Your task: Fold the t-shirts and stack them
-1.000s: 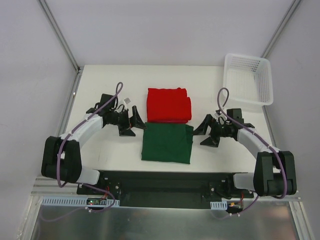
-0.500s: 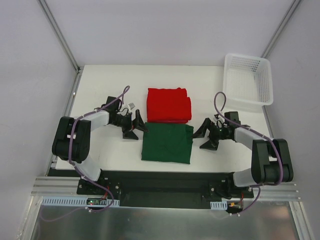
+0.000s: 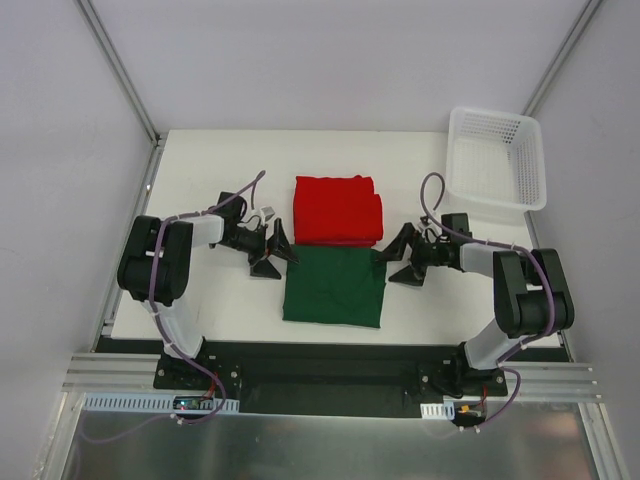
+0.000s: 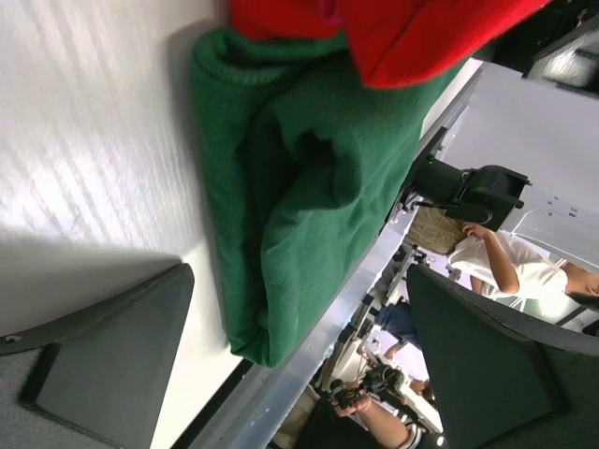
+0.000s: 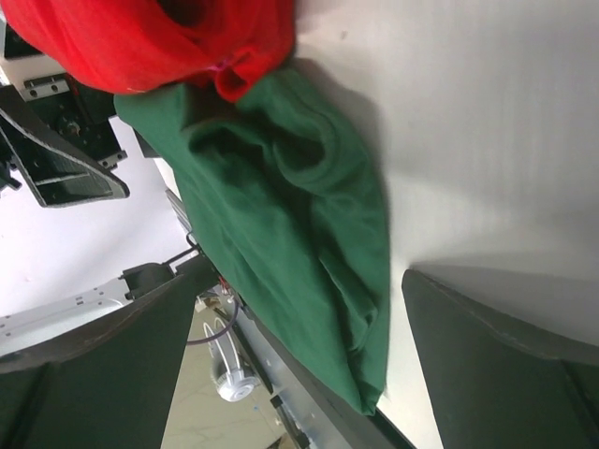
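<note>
A folded green t-shirt [image 3: 335, 288] lies mid-frame, a folded red t-shirt [image 3: 337, 210] touching its upper edge. The left gripper [image 3: 272, 251] and right gripper [image 3: 402, 258] flank it, jaws spread.

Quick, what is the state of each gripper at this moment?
Left gripper: open, holding nothing, beside the green t-shirt.
Right gripper: open, holding nothing, on the shirt's other side.

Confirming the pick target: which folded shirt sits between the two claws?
The green shirt, nearer the arm bases; the open left claw and right claw flank its far corners. The red shirt lies beyond it.
</note>
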